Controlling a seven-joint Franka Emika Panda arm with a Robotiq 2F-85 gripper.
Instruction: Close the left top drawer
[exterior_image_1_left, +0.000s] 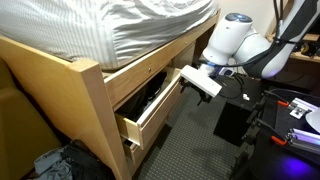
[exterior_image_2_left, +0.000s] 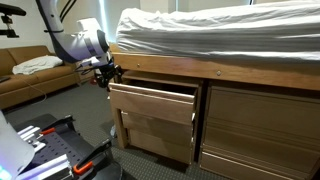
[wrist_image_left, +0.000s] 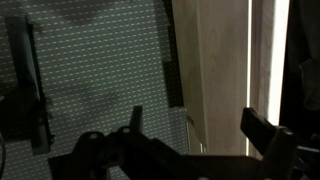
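The left top drawer (exterior_image_1_left: 152, 112) stands pulled far out of the light-wood bed frame, with dark contents showing inside. It also shows in an exterior view (exterior_image_2_left: 152, 103) above a slightly open lower drawer. My gripper (exterior_image_1_left: 204, 84) hangs right at the outer end of the drawer's front panel; it also appears in an exterior view (exterior_image_2_left: 108, 74). In the wrist view the gripper (wrist_image_left: 200, 128) is open, with the pale wood of the left top drawer (wrist_image_left: 215, 70) between its two dark fingers. I cannot tell whether a finger touches the wood.
A mattress with striped bedding (exterior_image_1_left: 130, 25) lies on the frame. A flat dark patch shows on the grey carpet, and red-handled tools (exterior_image_1_left: 296, 110) sit on the black table beside the arm. A dark heap (exterior_image_1_left: 60, 162) lies by the bed post. A brown couch (exterior_image_2_left: 25, 72) stands behind.
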